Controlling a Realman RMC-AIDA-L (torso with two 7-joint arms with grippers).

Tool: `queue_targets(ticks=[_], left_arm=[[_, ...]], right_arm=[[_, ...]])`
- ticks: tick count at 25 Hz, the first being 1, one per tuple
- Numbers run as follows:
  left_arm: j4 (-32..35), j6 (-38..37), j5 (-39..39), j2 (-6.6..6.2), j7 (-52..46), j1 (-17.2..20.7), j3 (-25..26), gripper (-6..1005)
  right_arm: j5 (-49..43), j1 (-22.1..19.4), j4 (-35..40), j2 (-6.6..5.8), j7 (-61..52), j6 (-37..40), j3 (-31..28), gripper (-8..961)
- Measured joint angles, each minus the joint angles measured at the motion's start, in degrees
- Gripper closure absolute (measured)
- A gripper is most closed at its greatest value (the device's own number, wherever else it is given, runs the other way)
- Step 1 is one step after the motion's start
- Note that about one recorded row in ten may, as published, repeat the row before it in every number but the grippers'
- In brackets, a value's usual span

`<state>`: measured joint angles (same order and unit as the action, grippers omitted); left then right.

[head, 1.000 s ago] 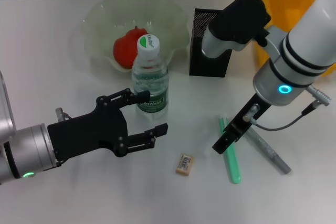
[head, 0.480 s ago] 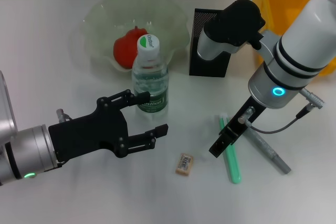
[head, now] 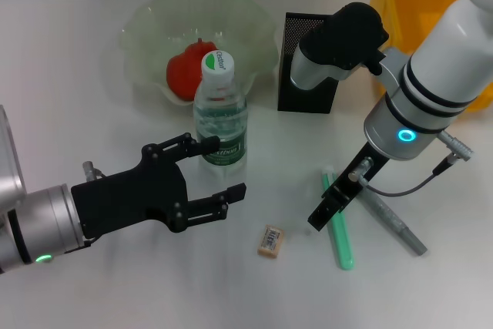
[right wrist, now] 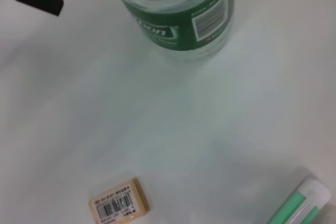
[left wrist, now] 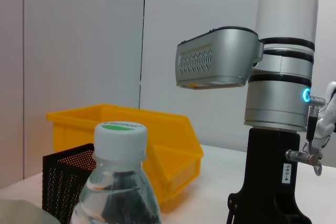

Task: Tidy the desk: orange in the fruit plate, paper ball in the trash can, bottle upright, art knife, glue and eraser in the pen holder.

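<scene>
The bottle (head: 220,117) stands upright in front of the fruit plate (head: 254,25), which holds the orange (head: 185,75). My left gripper (head: 223,166) is open, its fingertips at the bottle. My right gripper (head: 327,207) hangs low over the table, above a green stick-shaped item (head: 339,233) and just left of a grey pen-shaped one (head: 394,223); I cannot tell which is knife or glue. The eraser (head: 270,240) lies left of them and shows in the right wrist view (right wrist: 119,206). The pen holder (head: 296,52) stands behind. The paper ball is out of view.
The yellow trash can (head: 408,5) stands at the back right, behind my right arm. The left wrist view shows the bottle cap (left wrist: 121,132), the pen holder (left wrist: 63,182) and the trash can (left wrist: 157,150). The right wrist view shows the bottle (right wrist: 184,9) and the green stick (right wrist: 302,208).
My right arm has shifted slightly down, its gripper staying low over the green stick. The left arm, bottle and other items have not moved.
</scene>
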<state>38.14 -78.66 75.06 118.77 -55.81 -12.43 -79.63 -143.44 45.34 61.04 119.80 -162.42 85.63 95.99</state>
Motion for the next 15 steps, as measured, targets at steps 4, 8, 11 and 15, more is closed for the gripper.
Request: queue_targets(ticks=[4,8,11,15], left_arm=[[-0.55,0.15,0.0,-0.02,0.0,-0.3,0.0,214],[-1.11,0.18,0.0,-0.03,0.37,-0.45,0.0,214],[-1.31,0.18,0.0,-0.03,0.6,-0.51,0.0,214],[-1.56,0.18,0.0,0.03,0.82,-0.58,0.0,214]], right_arm=[[0.02,0.33,-0.46,0.0,-0.38,-0.45,0.08,119],[0.04,0.97,-1.52,0.0,-0.5,-0.64,0.08,222],[0.19,1.86,-3.15,0.0,-0.51,-0.91,0.08,357],[0.26,2.19,-3.78,0.0,-0.52,-1.29,0.27,430]])
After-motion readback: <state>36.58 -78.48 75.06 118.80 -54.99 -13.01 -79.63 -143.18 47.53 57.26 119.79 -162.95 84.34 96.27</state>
